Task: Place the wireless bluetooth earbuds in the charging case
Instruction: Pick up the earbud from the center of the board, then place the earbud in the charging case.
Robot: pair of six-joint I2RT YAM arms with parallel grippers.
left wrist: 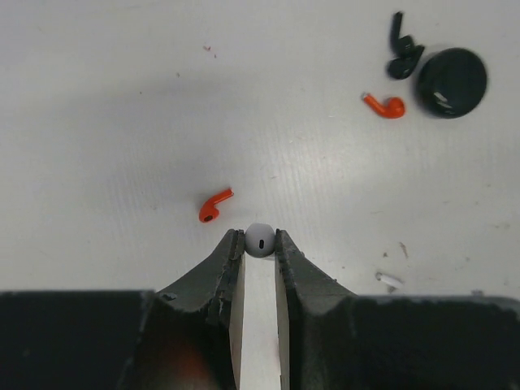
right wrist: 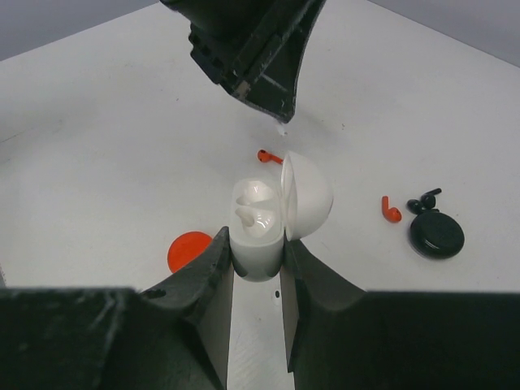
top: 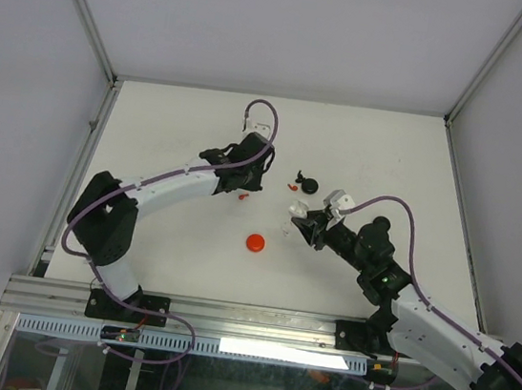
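My left gripper point(left wrist: 260, 233) is shut on a white earbud point(left wrist: 261, 242), pinching its round head between the fingertips well above the table. A red earbud point(left wrist: 214, 205) lies just ahead and to the left of it. My right gripper point(right wrist: 257, 245) is shut on the white charging case point(right wrist: 257, 218), held upright with its lid point(right wrist: 309, 195) swung open to the right and its moulded seats showing. In the top view the left gripper point(top: 243, 187) is left of the right gripper point(top: 300, 222) with a gap between them.
A second red earbud point(left wrist: 385, 105), black earbuds point(left wrist: 402, 55) and a black round case point(left wrist: 452, 82) lie together near the middle of the table. A red puck point(right wrist: 188, 250) sits left of the white case. A small white piece point(left wrist: 390, 281) lies on the table.
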